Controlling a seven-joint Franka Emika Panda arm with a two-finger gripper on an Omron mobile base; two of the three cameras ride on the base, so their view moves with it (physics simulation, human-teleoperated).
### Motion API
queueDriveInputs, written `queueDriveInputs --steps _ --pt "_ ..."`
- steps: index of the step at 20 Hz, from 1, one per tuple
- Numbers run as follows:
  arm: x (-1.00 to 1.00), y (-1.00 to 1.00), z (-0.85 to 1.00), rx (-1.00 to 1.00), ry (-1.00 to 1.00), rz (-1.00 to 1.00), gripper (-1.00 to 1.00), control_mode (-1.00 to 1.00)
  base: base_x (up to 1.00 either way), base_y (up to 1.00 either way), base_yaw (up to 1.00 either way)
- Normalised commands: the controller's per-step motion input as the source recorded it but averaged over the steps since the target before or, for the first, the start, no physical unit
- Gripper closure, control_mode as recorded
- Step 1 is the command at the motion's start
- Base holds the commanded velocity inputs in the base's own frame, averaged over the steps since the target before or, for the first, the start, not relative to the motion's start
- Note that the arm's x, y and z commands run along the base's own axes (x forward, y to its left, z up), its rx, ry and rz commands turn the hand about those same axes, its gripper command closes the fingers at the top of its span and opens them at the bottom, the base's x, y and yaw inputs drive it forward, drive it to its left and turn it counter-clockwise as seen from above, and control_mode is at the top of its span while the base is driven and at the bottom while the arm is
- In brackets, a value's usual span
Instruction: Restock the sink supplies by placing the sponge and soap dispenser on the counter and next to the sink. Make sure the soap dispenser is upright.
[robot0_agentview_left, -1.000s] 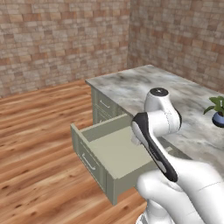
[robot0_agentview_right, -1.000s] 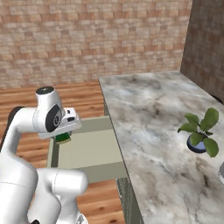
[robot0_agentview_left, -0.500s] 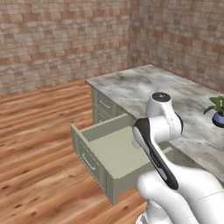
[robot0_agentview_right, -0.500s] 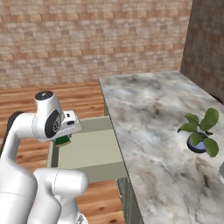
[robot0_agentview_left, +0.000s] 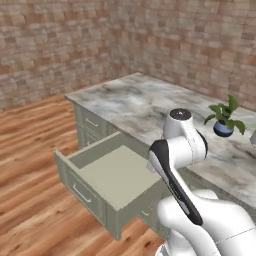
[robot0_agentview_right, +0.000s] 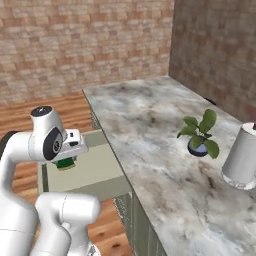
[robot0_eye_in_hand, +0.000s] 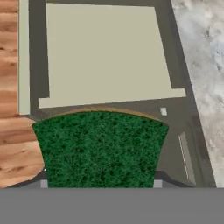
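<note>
My gripper (robot0_agentview_right: 66, 159) is shut on the sponge (robot0_agentview_right: 65, 163), a small green block held just beside the open drawer (robot0_agentview_right: 82, 175). In the hand view the sponge (robot0_eye_in_hand: 100, 146) spreads across the lower middle, dark green with a yellowish top edge, and it covers my gripper (robot0_eye_in_hand: 100, 180) between the fingertips. Beyond it lies the drawer's pale floor (robot0_eye_in_hand: 105, 52). In the left base view the arm's white body hides the hand, and the drawer (robot0_agentview_left: 112, 175) stands pulled out to its left. The soap dispenser and the sink are out of view.
A marble island top (robot0_agentview_right: 150, 130) runs along the right of the drawer, with a potted plant (robot0_agentview_right: 199, 135) and a pale cylinder (robot0_agentview_right: 241, 155) on it. The same plant (robot0_agentview_left: 223, 120) stands at the right. Wooden floor (robot0_agentview_left: 30, 150) lies left of the sage-green cabinet; brick walls stand behind.
The whole picture has shifted in both base views, so the base has moved a little. The sponge stays gripped beside the open drawer.
</note>
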Motion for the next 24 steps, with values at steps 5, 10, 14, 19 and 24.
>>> queueDriveInputs --steps 5,10,14,19,24 --pt "0.00 0.00 0.00 0.00 0.00 0.00 1.00 1.00 -0.46 0.09 -0.88" --pt "0.00 0.00 0.00 0.00 0.00 0.00 1.00 1.00 -0.36 0.02 -0.92" --pt "0.00 0.00 0.00 0.00 0.00 0.00 1.00 1.00 -0.23 0.00 -0.98" --pt "0.00 0.00 0.00 0.00 0.00 0.00 1.00 1.00 -0.02 0.00 -1.00" --pt "0.00 0.00 0.00 0.00 0.00 0.00 1.00 1.00 0.00 0.00 -1.00"
